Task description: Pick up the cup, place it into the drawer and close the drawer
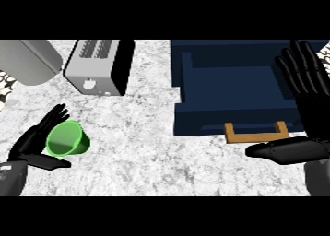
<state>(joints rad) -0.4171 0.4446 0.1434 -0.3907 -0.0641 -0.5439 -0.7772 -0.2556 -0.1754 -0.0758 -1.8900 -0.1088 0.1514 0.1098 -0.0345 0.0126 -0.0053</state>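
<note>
green cup (67, 139), beside left robot hand (30, 142)

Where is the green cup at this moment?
In the head view the green cup lies at the counter's left, beside the left hand, below the toaster, apart from the drawer.
</note>
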